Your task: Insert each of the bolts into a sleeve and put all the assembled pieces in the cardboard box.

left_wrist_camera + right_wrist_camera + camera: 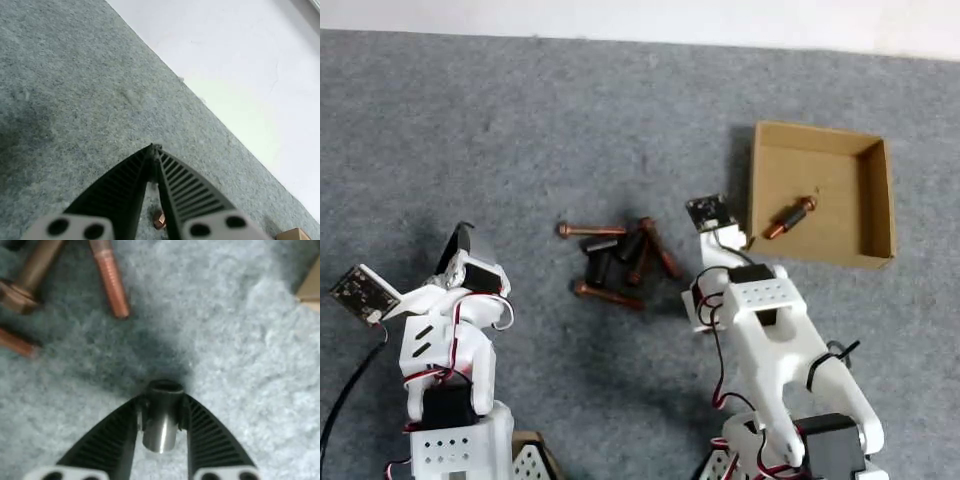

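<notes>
Where the right gripper [161, 400] hangs low over the carpet, a dark sleeve [161, 415] sits pinched between its two black fingers, open end facing away from the wrist. From that wrist's view, three copper bolts [110, 277] lie just beyond it on the grey pile, one of them showing its threaded end.

Looking down from above, the loose parts make a small heap [620, 260] near the middle of the table: copper bolts crossing over short dark sleeves, with one bolt [592, 230] on the far side and another [608, 294] on the near side. The right arm [765, 320] stands just beside this heap, between it and the cardboard box [810, 135]. Inside the box lies one assembled piece [790, 217], a bolt pushed through a sleeve, resting at a slant on the box floor.

Well off to the other side, the left arm [450, 340] sits apart from the heap. The left gripper [154, 148] has its fingertips touching, closed on nothing I can make out, above the grey carpet [520, 130].
</notes>
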You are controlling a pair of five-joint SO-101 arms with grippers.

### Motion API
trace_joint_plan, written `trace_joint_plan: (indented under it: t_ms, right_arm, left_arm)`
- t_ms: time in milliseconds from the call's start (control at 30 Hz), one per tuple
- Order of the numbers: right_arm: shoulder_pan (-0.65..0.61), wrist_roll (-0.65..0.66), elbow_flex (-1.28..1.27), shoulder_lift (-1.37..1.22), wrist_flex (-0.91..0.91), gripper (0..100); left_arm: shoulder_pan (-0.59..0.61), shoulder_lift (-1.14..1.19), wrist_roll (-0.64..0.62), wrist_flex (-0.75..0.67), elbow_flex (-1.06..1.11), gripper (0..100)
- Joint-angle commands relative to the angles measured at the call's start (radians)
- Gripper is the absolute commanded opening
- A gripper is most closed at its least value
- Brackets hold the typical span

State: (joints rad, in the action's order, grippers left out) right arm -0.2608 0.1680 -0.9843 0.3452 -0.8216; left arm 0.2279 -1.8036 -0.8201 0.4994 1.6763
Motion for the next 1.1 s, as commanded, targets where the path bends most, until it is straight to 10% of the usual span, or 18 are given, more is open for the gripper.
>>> trace_joint_plan:
  t_ms: [0, 1067]
  right_arm:
    - [0.01, 0.011, 0.036, 0.007, -0.022, 8.4]
    - [-0.025, 0.017, 0.038, -0.004, -0.045, 18.5]
  left_arm:
    - [-0.004, -0.013, -0.002, -0.023, -0.01, 1]
    - [-0.004, -0.013, -0.003, -0.023, -0.01, 1]
